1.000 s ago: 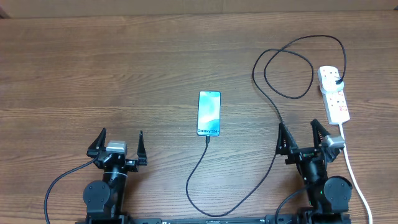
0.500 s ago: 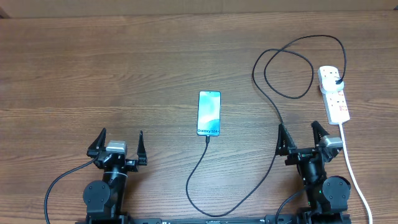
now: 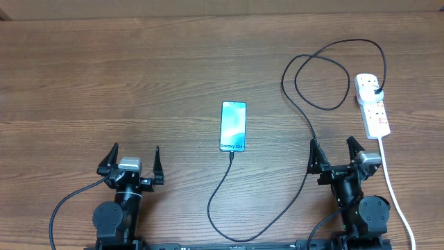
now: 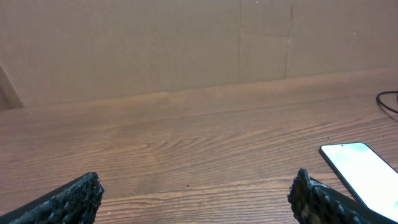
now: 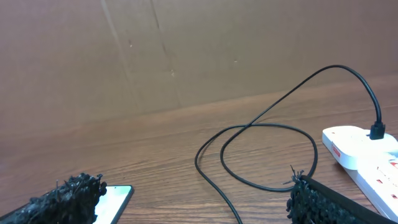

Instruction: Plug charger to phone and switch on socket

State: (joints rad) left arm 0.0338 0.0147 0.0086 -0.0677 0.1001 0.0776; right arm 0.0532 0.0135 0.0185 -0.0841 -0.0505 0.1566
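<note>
Slim rectangular smartphone with blue-teal screen (image 3: 234, 127) lies flat mid-bench, dark "Galaxy S24" text near its lower edge. Thin black charger cable (image 5: 337, 66) meets the phone's near edge, loops across the brown wooden bench (image 3: 104, 69), and its black plug sits in the white power strip (image 3: 372, 105) at far right. Strip shows red marks, no readable text. Left end effector (image 3: 135, 148) is spread wide, holding nothing. Right end effector (image 3: 333, 142) is also spread wide, empty, near the cable.

I see open table (image 3: 104, 83) from my left gripper (image 3: 134, 158) to the phone (image 3: 234, 126). On the right, the cable (image 5: 336, 66) runs between my right gripper (image 3: 338, 151) and the phone. Its loop lies just left of the socket (image 3: 372, 104), and the white cord (image 3: 390, 182) trails beside that gripper.
</note>
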